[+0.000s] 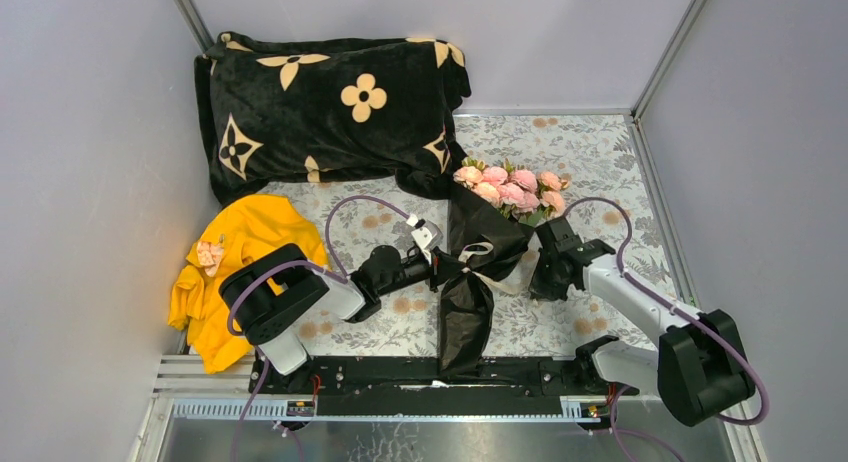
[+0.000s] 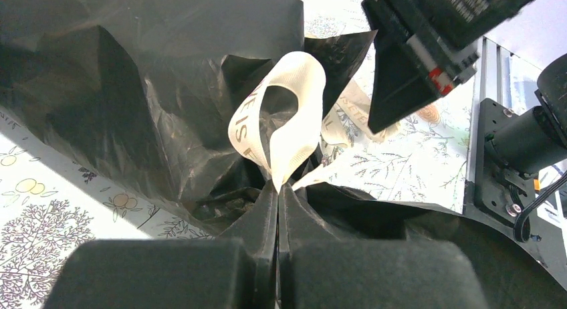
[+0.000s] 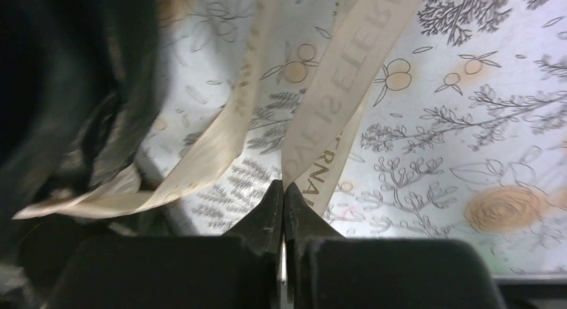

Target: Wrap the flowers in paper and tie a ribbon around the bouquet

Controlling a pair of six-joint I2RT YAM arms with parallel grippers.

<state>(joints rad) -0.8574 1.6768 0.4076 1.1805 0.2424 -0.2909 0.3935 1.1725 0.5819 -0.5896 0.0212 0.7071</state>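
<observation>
The bouquet (image 1: 470, 282) lies mid-table, its pink roses (image 1: 510, 187) pointing toward the black blanket (image 1: 330, 112) and its black paper (image 1: 465, 322) cone running back to the near rail. The cream ribbon (image 2: 294, 108) sits at the cone's pinched waist. The left gripper (image 2: 277, 195) is clenched on the base of a ribbon loop, probably to anchor the knot. The right gripper (image 3: 283, 192) is closed too, apparently pinching a trailing tail so it can be drawn away sideways over the floral tablecloth (image 1: 590, 152).
</observation>
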